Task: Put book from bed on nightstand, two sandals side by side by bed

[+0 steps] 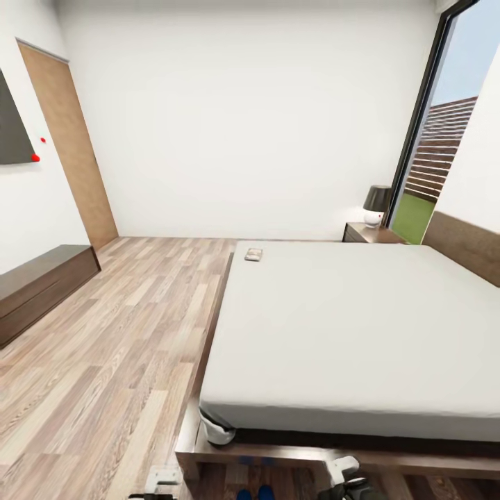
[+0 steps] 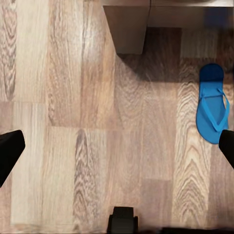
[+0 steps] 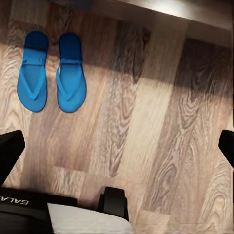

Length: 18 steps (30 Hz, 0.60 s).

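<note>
- Book on the bed's far corner: likely light, thin, stiff; pinch an edge.
- Sandals lie paired on the floor.
- Both grippers' fingers spread wide, empty.

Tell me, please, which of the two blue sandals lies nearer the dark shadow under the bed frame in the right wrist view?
The sandal with bare floor on its open side; the other sandal lies beside it, farther from the shadow, toward the picture's edge.
</note>
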### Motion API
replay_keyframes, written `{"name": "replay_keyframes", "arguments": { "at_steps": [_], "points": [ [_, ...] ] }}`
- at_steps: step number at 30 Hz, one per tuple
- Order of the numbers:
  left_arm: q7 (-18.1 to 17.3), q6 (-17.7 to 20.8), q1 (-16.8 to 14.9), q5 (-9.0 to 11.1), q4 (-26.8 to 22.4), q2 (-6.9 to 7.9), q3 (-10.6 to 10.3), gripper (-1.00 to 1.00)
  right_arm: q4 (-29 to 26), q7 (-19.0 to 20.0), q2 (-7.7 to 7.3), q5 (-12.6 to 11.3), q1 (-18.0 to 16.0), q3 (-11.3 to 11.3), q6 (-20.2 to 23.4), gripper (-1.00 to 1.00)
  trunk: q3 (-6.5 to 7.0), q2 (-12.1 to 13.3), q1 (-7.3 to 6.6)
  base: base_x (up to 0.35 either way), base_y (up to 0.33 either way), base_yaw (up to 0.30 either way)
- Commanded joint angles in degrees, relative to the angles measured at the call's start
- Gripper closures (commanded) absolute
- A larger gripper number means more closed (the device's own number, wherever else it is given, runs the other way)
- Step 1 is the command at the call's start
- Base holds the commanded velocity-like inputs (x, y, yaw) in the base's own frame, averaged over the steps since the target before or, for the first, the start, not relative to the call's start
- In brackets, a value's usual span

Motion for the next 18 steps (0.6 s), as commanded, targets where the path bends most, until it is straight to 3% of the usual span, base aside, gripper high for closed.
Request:
{"name": "replay_keyframes", "arguments": {
  "at_steps": [1,8,18],
  "points": [
    [0.28,0.09,0.51,0.33,0.11,0.08,-0.48,-1.00,1.43,0.00,-0.05,-0.53,-0.03,0.40,-0.58,-1.00,0.13,0.39,-0.23,0.000,0.000,0.000],
    [0.00,-0.82,5.27,0.46,0.88,0.54,-0.48,-1.00,14.17,0.14,-0.14,-1.19,0.19,0.30,-8.33,-1.00,1.39,3.19,-1.77,0.000,0.000,0.000],
    [-0.04,-2.88,8.67,0.48,1.00,1.02,-0.48,-1.00,17.99,0.20,-0.63,-1.39,5.71,0.41,-11.23,-1.00,3.19,7.20,-3.96,0.000,0.000,0.000]
  ]
}}
